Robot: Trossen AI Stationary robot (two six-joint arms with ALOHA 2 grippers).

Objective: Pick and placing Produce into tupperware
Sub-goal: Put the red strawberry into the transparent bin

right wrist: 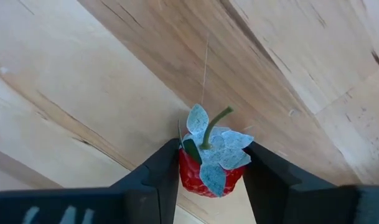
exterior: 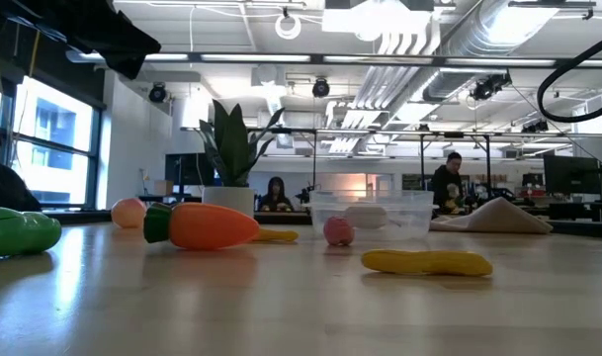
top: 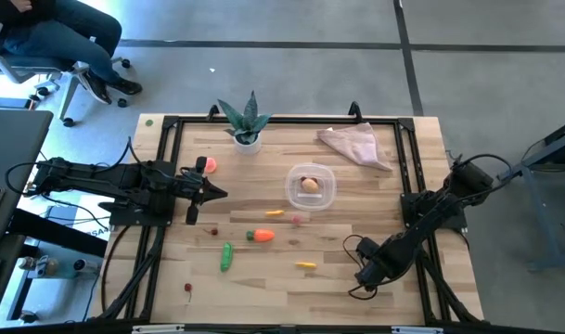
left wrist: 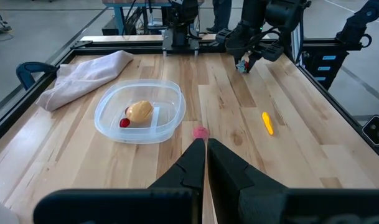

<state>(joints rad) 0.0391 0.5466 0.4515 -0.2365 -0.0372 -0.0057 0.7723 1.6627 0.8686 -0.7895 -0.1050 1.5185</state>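
Note:
The round clear tupperware [top: 310, 186] [left wrist: 139, 112] sits mid-table, holding the beige potato [left wrist: 139, 111] and a red berry [left wrist: 124, 122]. On the wood lie the carrot [top: 261, 236] [exterior: 207, 225], cucumber [top: 226, 256], peach [top: 209, 165], yellow pieces [top: 305, 265] [top: 275, 212] and a pink piece [left wrist: 200, 131]. My left gripper [top: 217, 193] [left wrist: 206, 149] hovers shut left of the tupperware, pointing at it. My right gripper [top: 364, 276] [right wrist: 211, 171] is near the table's near-right corner, shut on a red strawberry [right wrist: 209, 165]. My right gripper pinches the strawberry by the sides of its red body [right wrist: 188, 174] between the two fingers [right wrist: 155, 177]. The fingers point down at the table from above. The pale leaf cap and green stem [right wrist: 217, 121] face the wrist camera. Whether the berry is clear of the wood cannot be told.
A spiky plant in a white pot [top: 247, 122] stands at the far edge, and a pinkish cloth [top: 356, 146] lies at the far right. A tiny red piece [top: 187, 289] rests near the near-left corner. A black frame [top: 166, 125] rims the table. People sit beyond it.

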